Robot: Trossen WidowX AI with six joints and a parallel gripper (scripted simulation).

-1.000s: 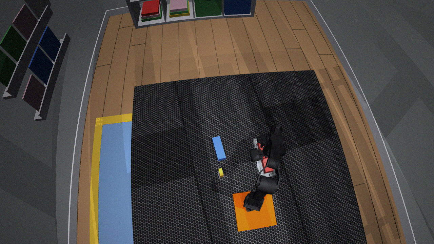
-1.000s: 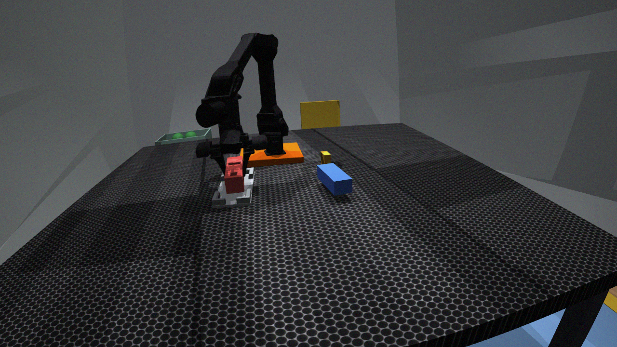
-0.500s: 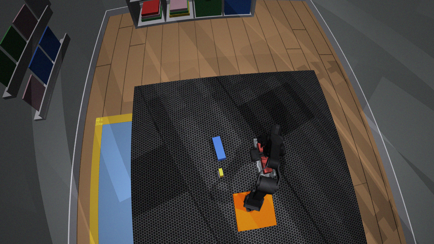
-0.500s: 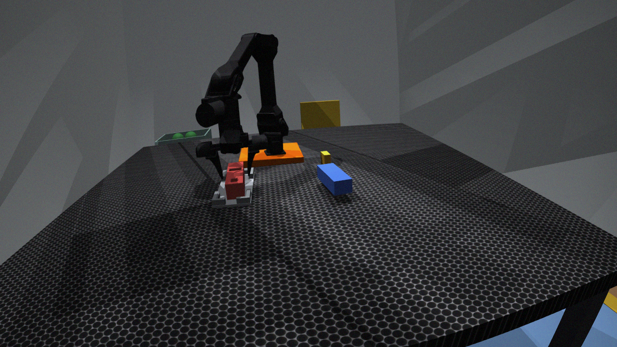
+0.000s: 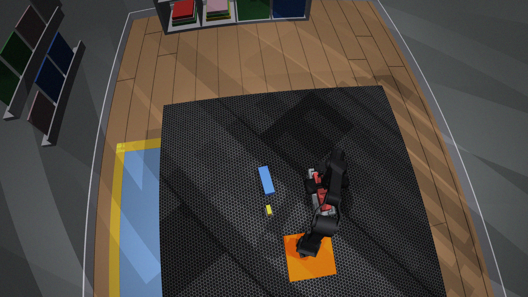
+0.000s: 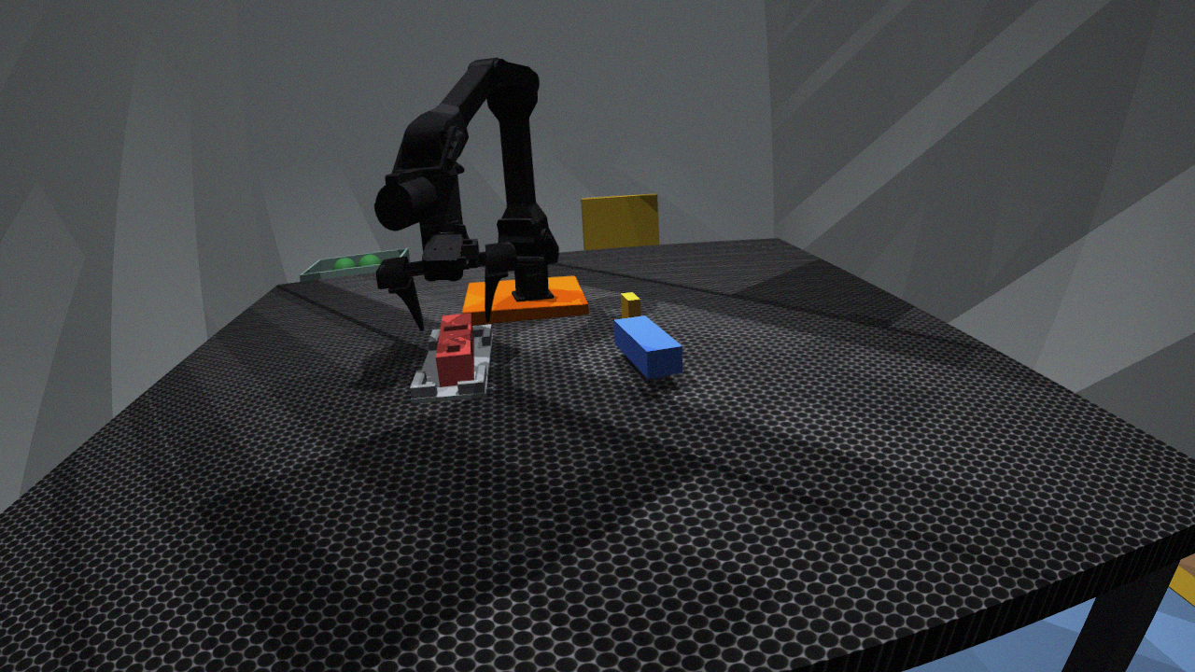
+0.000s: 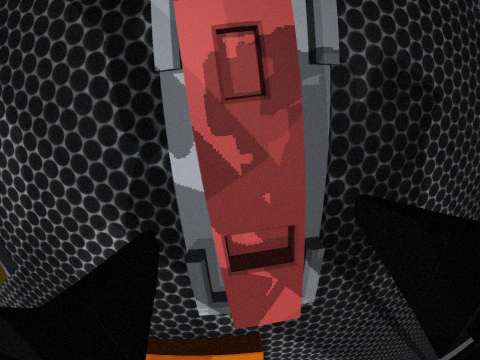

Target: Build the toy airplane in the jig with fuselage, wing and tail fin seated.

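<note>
- Gripper [image 5: 318,177] [image 6: 455,324] [image 7: 259,224]: released, fingers wide, one each side of fuselage [image 5: 321,199] [image 6: 455,346] [image 7: 260,150].
- Fuselage: in grey cradle [image 5: 314,203] [image 6: 424,387] [image 7: 316,150]; full seating can't be confirmed. Both top sockets open.
- Blue wing [image 5: 266,180] [image 6: 647,343]: on worktop [image 5: 221,140] [image 6: 584,501], apart from cradle; underside hidden.
- Yellow tail fin [image 5: 268,210] [image 6: 630,304]: near wing, worktop; tab n/v.
- Green tray [image 6: 321,273]: beyond worktop edge, ext. view; contains 2 green balls [image 6: 358,262].
- Shelf unit [image 5: 221,25]: L bay, red-topped stack; next bay, pink-topped stack; upper part cut off.
- Top view: arm [image 5: 335,184] [image 6: 517,159] hides part of fuselage + cradle. Wrist view: fuselage far end cropped.
</note>
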